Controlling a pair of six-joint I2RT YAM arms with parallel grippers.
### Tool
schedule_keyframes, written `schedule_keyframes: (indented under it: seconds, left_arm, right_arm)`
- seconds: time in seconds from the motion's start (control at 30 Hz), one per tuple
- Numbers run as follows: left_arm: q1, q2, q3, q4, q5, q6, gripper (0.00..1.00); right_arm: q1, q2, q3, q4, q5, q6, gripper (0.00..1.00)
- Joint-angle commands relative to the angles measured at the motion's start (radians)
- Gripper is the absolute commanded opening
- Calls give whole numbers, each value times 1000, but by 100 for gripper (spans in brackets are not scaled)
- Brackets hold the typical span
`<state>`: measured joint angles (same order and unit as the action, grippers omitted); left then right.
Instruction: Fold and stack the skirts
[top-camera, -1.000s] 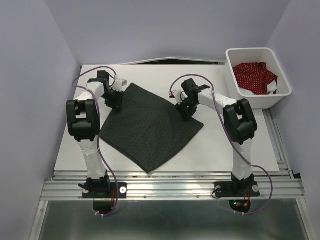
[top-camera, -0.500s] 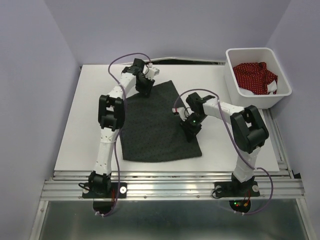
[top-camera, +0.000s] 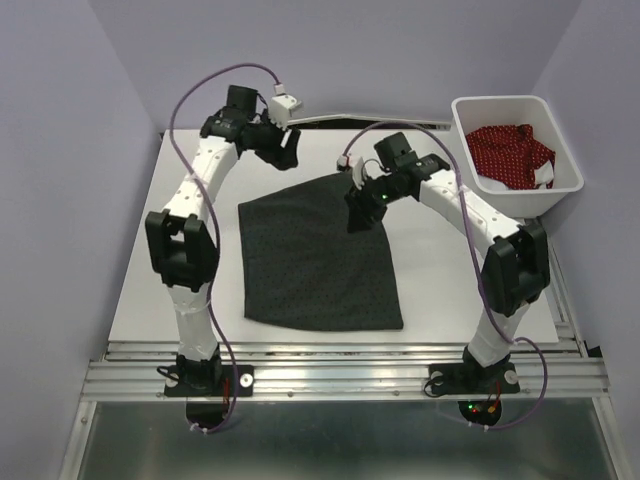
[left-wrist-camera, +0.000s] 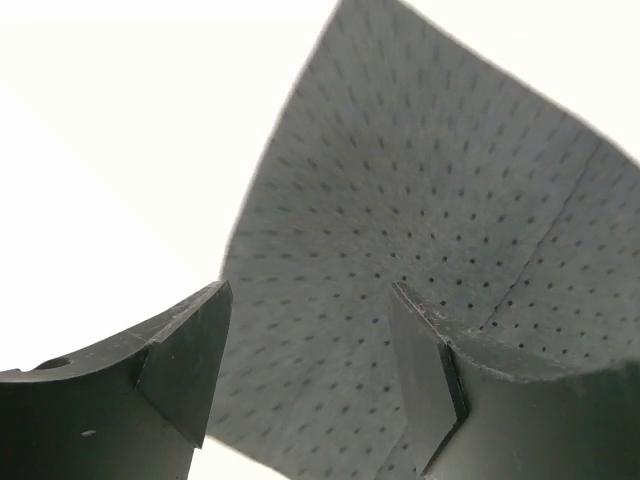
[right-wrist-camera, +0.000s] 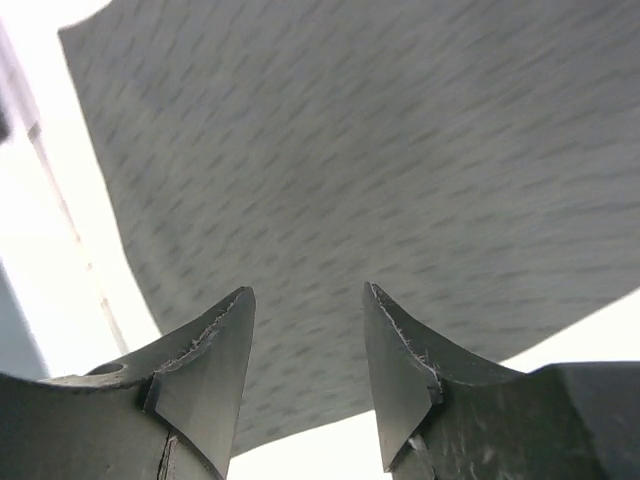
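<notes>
White surface (top-camera: 430, 285) holds the dark charcoal textured skirt (top-camera: 315, 255), spread out flat; both my jaws hang open, empty. At two o'clock the red white-dotted cloth skirt (top-camera: 505, 150) awaits folding.

The top camera hangs above the near edge of the worktop (top-camera: 440, 290) and looks down and forward. It is far enough away to take in the whole surface, with the charcoal skirt (top-camera: 310, 260) in the middle and the white bin (top-camera: 515, 205) at the upper right of the frame. Each wrist camera sits just behind its own jaws, which fill the lower corners of its frame. Both face down at the cloth from very near, and the right view is slightly blurred. All three views share this skirt.
</notes>
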<state>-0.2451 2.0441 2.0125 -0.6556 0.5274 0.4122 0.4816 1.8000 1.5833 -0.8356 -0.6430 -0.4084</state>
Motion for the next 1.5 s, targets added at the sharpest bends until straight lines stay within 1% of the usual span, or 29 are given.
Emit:
schedule_keyframes:
  seconds: [0.0, 0.07, 0.1, 0.17, 0.2, 0.23, 0.27, 0.3, 0.4, 0.5, 0.67, 0.77, 0.87, 0.9, 1.0, 1.1, 1.27, 1.3, 1.33, 1.4, 1.47]
  left_arm:
    - [87, -75, -67, 24, 112, 19, 74]
    - [121, -58, -72, 5, 120, 22, 71]
    - [136, -49, -67, -9, 140, 39, 69]
    - [173, -36, -67, -32, 154, 57, 66]
    - [181, -38, -73, -29, 154, 66, 66]
    - [193, -41, -98, -13, 149, 69, 65]
    - [196, -42, -107, -7, 146, 69, 65]
    - [201, -44, -118, 0, 146, 68, 65]
    - [211, -48, -159, 22, 155, 63, 64]
    - [216, -50, -198, 42, 151, 60, 64]
    - [221, -59, -245, 53, 148, 63, 63]
    - [231, -62, -259, 62, 141, 54, 64]
    - [236, -52, -252, 60, 151, 42, 67]
    - [263, -45, -245, 57, 152, 40, 68]
    - [276, -15, -213, 31, 145, 51, 71]
    - [282, 33, -175, 14, 122, 66, 75]
    - [282, 123, -88, -15, 95, 86, 76]
    - [282, 151, -72, -16, 80, 88, 76]
    - [282, 163, -63, -19, 74, 86, 75]
    - [282, 194, -35, -22, 63, 88, 72]
    - [282, 208, -23, -22, 63, 89, 70]
  right_arm:
    - [-80, 158, 243, 122, 74, 7, 53]
    - [-121, 246, 361, 121, 100, -18, 52]
    - [-135, 331, 480, 122, 105, -47, 51]
    - [-170, 412, 591, 138, 105, -66, 50]
    - [-170, 448, 681, 147, 103, -93, 50]
    - [-182, 507, 711, 167, 109, -98, 49]
    - [-192, 527, 727, 196, 115, -107, 49]
    - [-192, 542, 728, 269, 123, -116, 49]
    - [-202, 593, 712, 387, 124, -155, 48]
    - [-202, 653, 719, 462, 129, -155, 49]
    - [-212, 722, 725, 536, 94, -116, 50]
    - [-212, 745, 709, 582, 74, -96, 54]
    - [-212, 768, 702, 592, 68, -110, 54]
    - [-212, 771, 692, 592, 68, -125, 54]
    - [-221, 769, 659, 586, 49, -148, 54]
    - [-221, 762, 621, 561, 16, -193, 50]
    - [-221, 785, 626, 544, 22, -199, 38]
    - [-221, 791, 633, 527, 19, -204, 36]
    - [-221, 792, 635, 520, 8, -214, 32]
    - [-221, 792, 635, 501, 2, -225, 31]
    - [-221, 794, 633, 498, -3, -231, 26]
